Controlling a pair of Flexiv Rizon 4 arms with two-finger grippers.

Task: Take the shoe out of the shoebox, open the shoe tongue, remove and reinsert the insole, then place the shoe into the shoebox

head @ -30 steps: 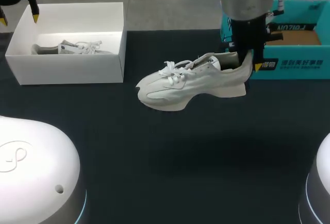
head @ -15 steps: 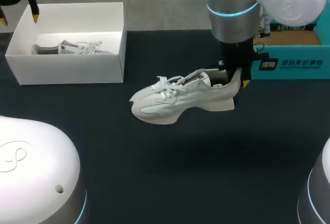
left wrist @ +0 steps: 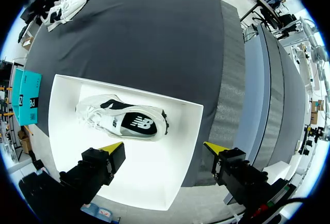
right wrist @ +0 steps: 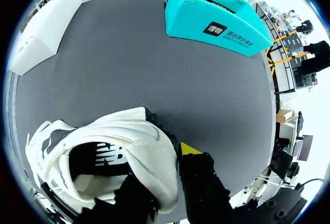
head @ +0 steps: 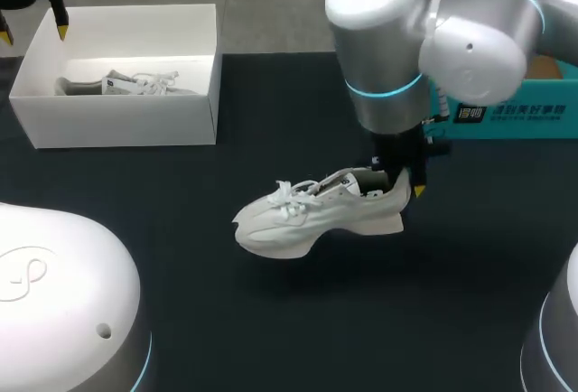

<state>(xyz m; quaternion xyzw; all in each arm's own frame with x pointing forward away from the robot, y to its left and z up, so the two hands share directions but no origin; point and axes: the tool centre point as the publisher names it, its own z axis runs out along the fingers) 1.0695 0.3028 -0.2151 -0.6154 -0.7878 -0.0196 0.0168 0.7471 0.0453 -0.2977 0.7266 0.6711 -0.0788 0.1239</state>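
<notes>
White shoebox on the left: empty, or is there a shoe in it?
Not empty: one shoe lies inside the white shoebox. The second shoe is outside it, gripped at the heel by the right gripper.

Right tool [head: 399, 184] grips shoe [head: 307, 216] at heel; white shoebox [head: 117, 121] apart.

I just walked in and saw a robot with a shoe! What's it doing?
The right arm's hand is pinching a white shoe by its heel and holding it low over the dark table, near a teal box. The left hand hangs open above the white shoebox, which has another shoe lying inside. The held shoe's insole is in place.
</notes>
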